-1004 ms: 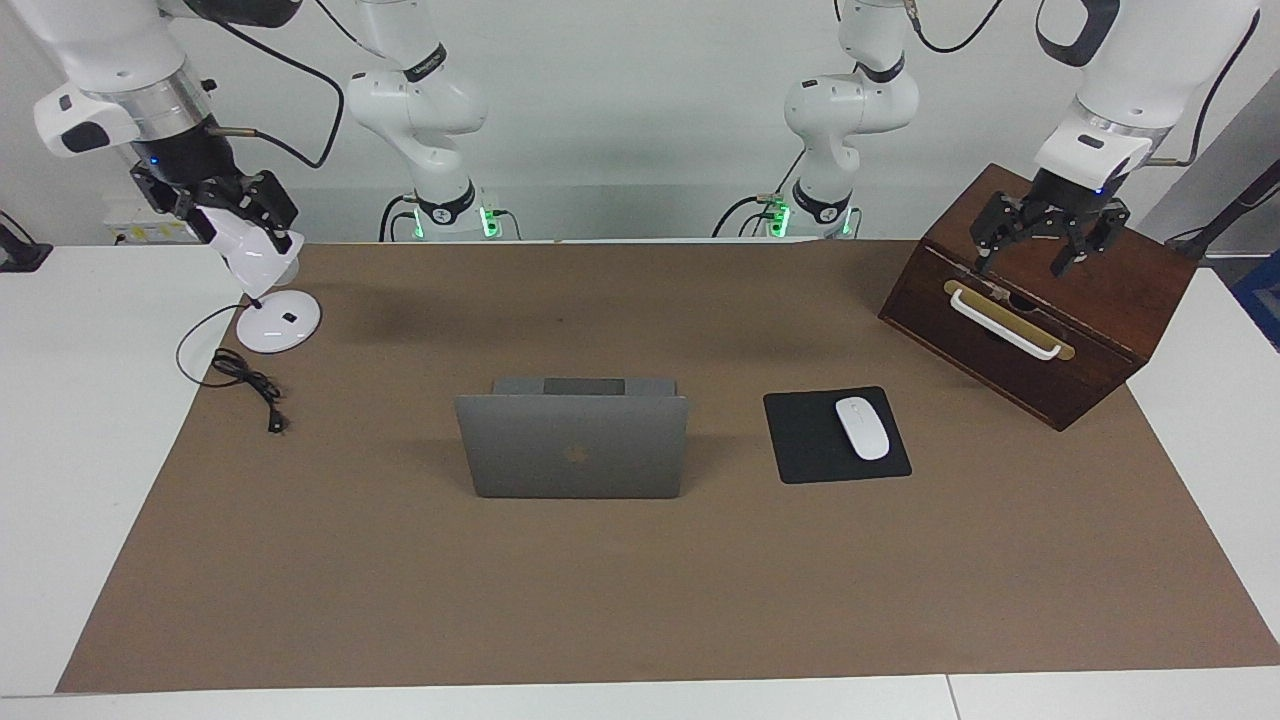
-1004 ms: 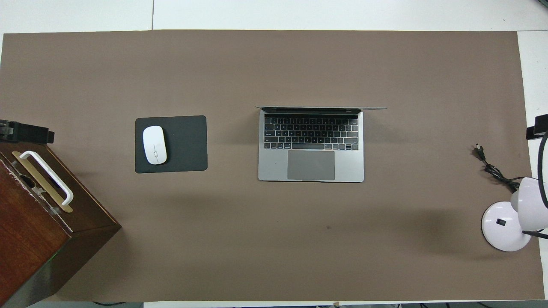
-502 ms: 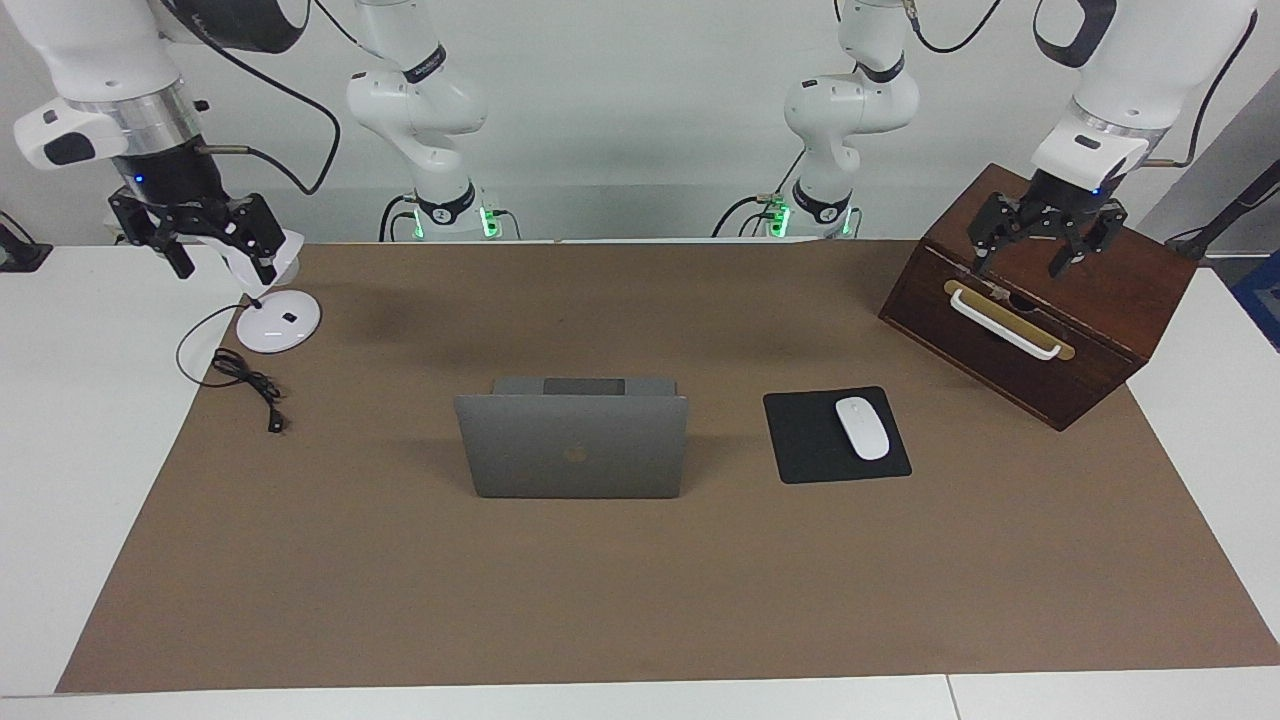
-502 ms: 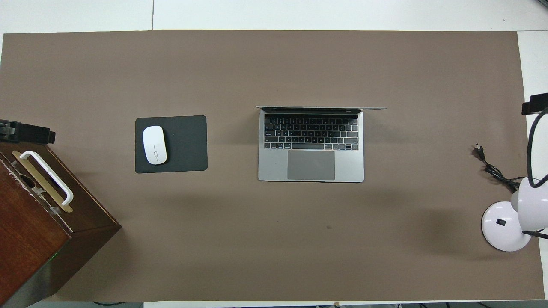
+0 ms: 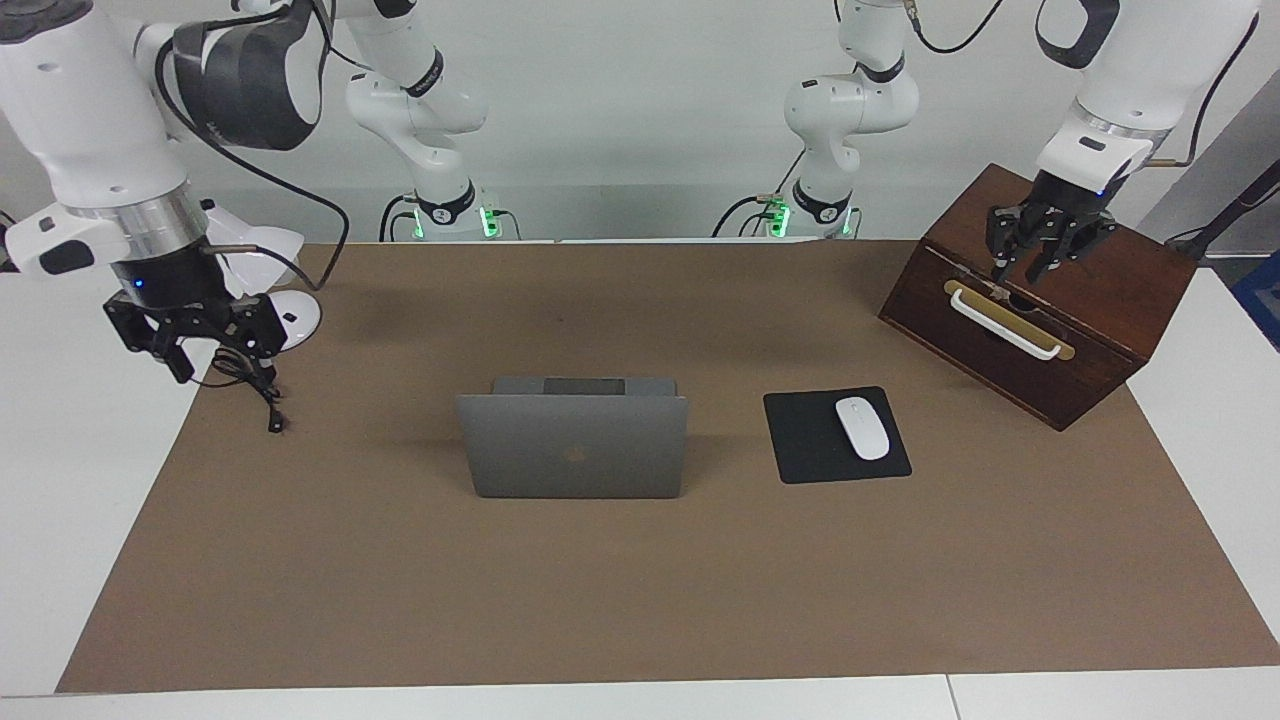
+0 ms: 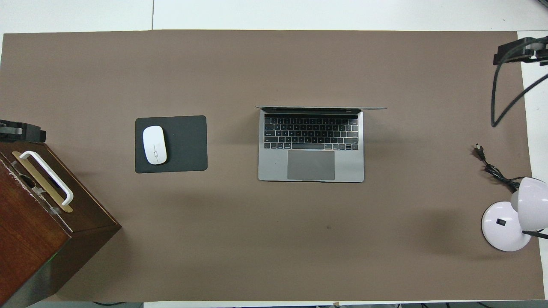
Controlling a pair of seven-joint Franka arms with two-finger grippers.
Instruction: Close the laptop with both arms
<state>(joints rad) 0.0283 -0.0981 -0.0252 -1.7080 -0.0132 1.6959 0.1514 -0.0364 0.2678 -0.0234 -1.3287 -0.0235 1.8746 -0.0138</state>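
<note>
The thin silver-grey metal laptop (image 5: 572,442) stands open in the middle of the brown counter (image 5: 640,600), beside the black square mouse pad (image 5: 836,435). The right gripper (image 5: 190,345) hangs well beyond the black cable (image 5: 250,385), jaws spread apart. The left gripper (image 5: 1040,252) is over the dark wooden box (image 5: 1040,300), jaws about half open.

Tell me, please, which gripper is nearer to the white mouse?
The left gripper, up over the wooden box beside the white mouse. The right gripper hangs well beyond the lamp's cable, past the laptop.
</note>
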